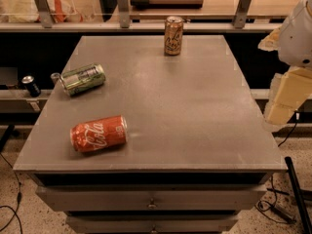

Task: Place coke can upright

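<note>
Camera view: gripper (285,101) at right edge of frame, beside table (195,106); whether spread or closed cannot be told; coke can (99,133) on its side, table front-left, well apart from it.

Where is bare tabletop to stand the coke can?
Bare: centre and right half of the table, from the tan can at the back to the front edge. Crowded: left side, where coke can and green can lie. End effector: beyond the right edge.
</note>
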